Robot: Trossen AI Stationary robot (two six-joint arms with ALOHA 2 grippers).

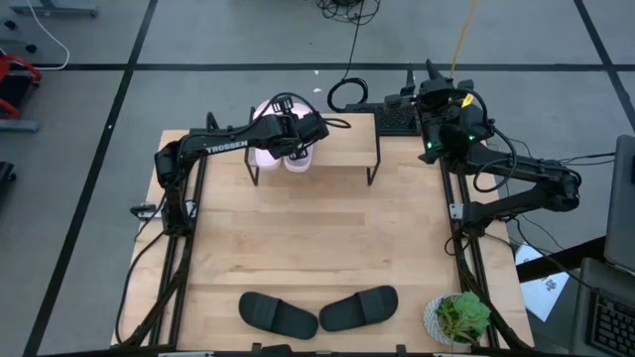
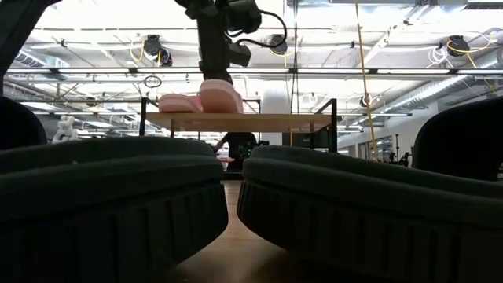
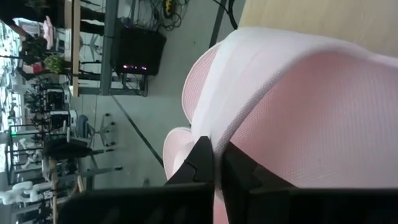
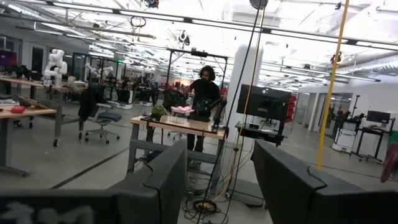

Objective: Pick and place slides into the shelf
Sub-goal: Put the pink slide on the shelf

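Two pale pink slides are at the left end of the shelf (image 1: 337, 149). One pink slide (image 2: 179, 103) lies flat on the plank. The other pink slide (image 2: 223, 96) is under my left gripper (image 3: 219, 163), which is shut on it. Two black slides (image 1: 278, 313) (image 1: 358, 308) lie soles down near the table's near edge and fill the low view's foreground. My right gripper (image 4: 217, 180) is open at the table's far right corner, pointing away into the room and touching nothing. My left gripper pinches the pink slide's wide strap at its edge (image 3: 219, 140) between its two fingers. It comes from above, pointing more sideways than down. The slide's sole appears to sit on the shelf's plank top (image 2: 259, 121), beside the other pink slide.
A small potted plant (image 1: 461, 317) stands at the table's near right corner. Most of the shelf's plank, right of the pink slides, is bare, as is the wooden tabletop (image 1: 317, 238) between shelf and black slides. A person stands at a far desk in the right wrist view.
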